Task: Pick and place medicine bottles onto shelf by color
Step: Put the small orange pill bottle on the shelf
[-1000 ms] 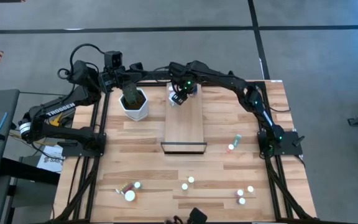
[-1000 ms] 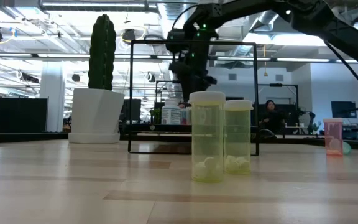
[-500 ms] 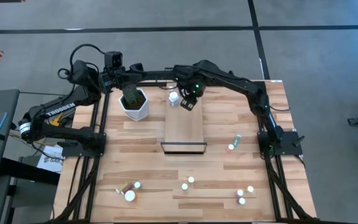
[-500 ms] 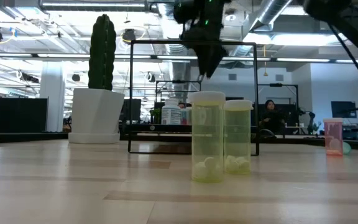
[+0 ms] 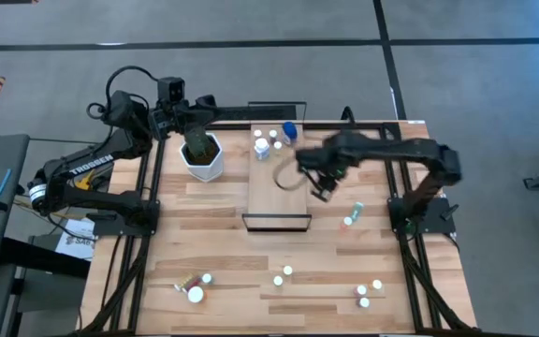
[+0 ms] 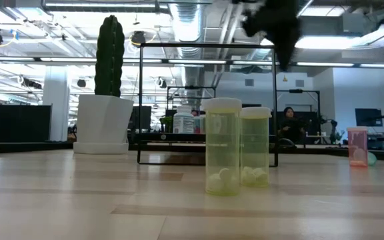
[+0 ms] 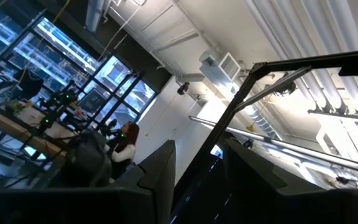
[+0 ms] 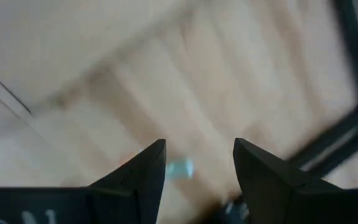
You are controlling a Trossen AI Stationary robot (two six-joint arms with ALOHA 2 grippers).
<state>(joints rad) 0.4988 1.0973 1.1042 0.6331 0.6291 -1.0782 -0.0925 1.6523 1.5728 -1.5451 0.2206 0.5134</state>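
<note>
The shelf (image 5: 277,183) lies mid-table, its dark frame (image 6: 205,100) standing behind the near bottles in the low view. White-capped bottles (image 5: 262,146) and a blue one (image 5: 289,131) stand at its far end. My right gripper (image 5: 322,190) hovers open and empty beside the shelf's right edge, shown blurred and high in the low view (image 6: 277,27), with its fingers apart in the right wrist view (image 8: 197,165). My left gripper (image 7: 197,168) is open, parked at the far left by the cactus pot (image 5: 201,155). Loose bottles stand or lie on the table: a green and reddish pair (image 5: 352,216) and two green ones (image 6: 223,157).
More bottles lie near the table's near edge: at the left (image 5: 195,286), the middle (image 5: 283,275) and the right (image 5: 370,293). A pink bottle (image 6: 357,147) stands at the right in the low view. The tall cactus (image 6: 110,57) rises from its white pot.
My right gripper has drawn away from the white bottle at the shelf's far end, leaving it standing there. It has risen and swung toward the table's right and near edges, off the shelf's right side.
</note>
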